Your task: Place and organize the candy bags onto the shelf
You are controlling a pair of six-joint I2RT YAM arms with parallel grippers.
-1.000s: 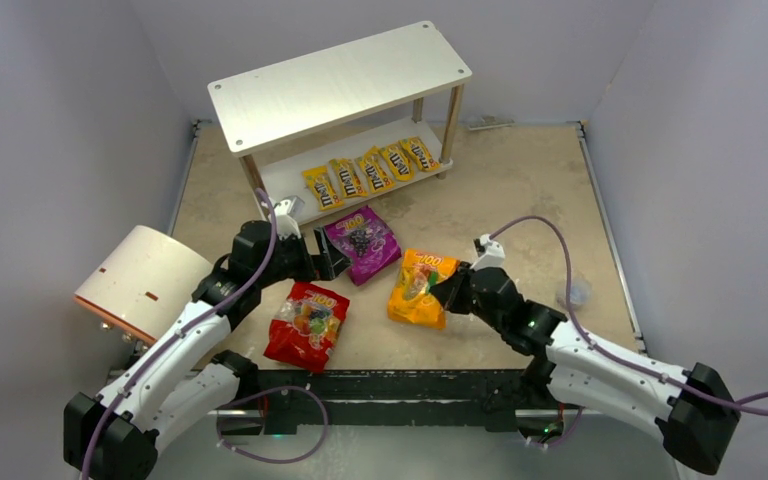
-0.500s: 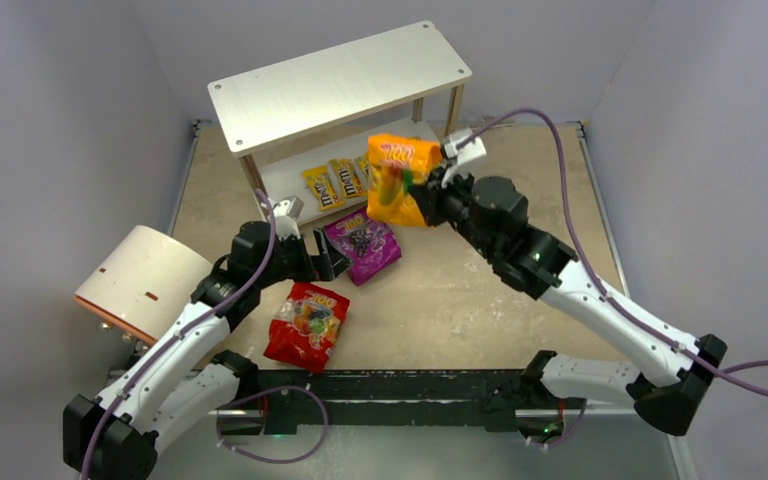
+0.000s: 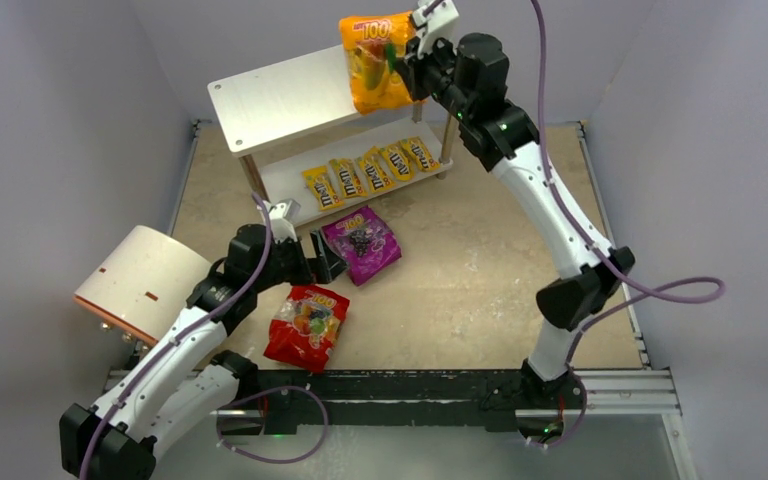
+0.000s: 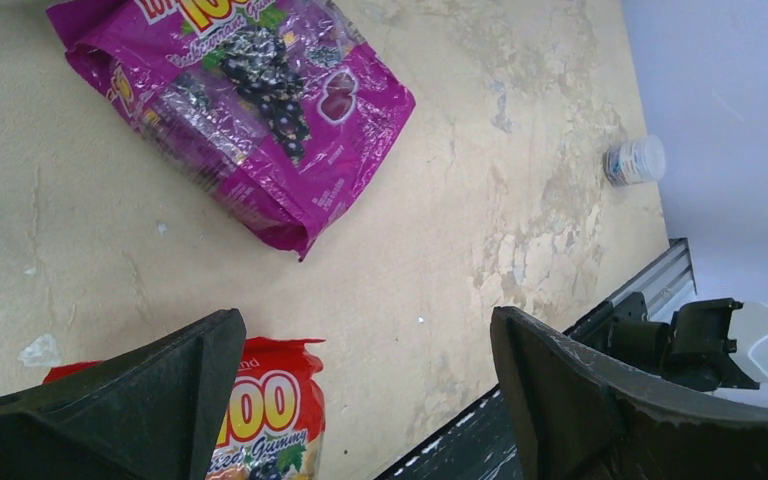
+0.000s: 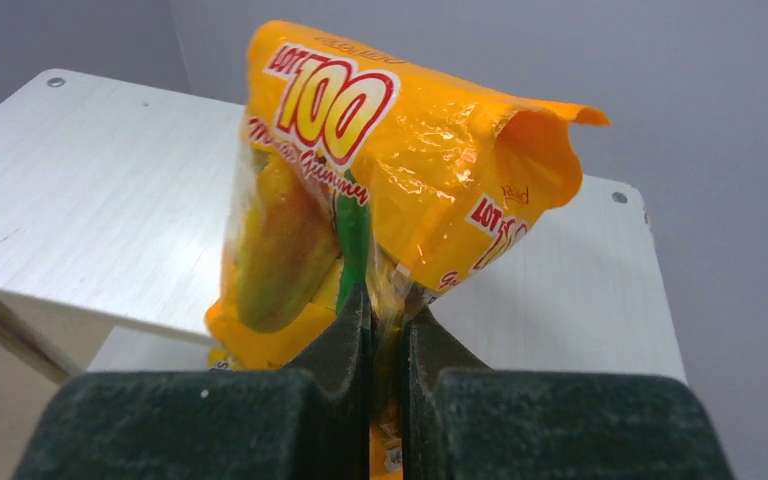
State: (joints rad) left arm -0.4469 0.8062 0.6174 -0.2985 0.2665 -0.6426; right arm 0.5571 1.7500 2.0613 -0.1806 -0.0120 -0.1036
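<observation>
The right claw (image 3: 407, 55) pinches the orange bag (image 3: 372, 65) upright, long axis vertical, over the top board of the shelf (image 3: 280, 95), while the left claw (image 3: 322, 258) gapes empty by the purple bag (image 3: 362, 243).

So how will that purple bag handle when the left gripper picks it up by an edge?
Probably floppy: the purple bag lies flat with crinkled film, and the similar orange bag buckles and hangs from the right gripper. Its glossy surface looks slippery, so pinch firmly.
</observation>
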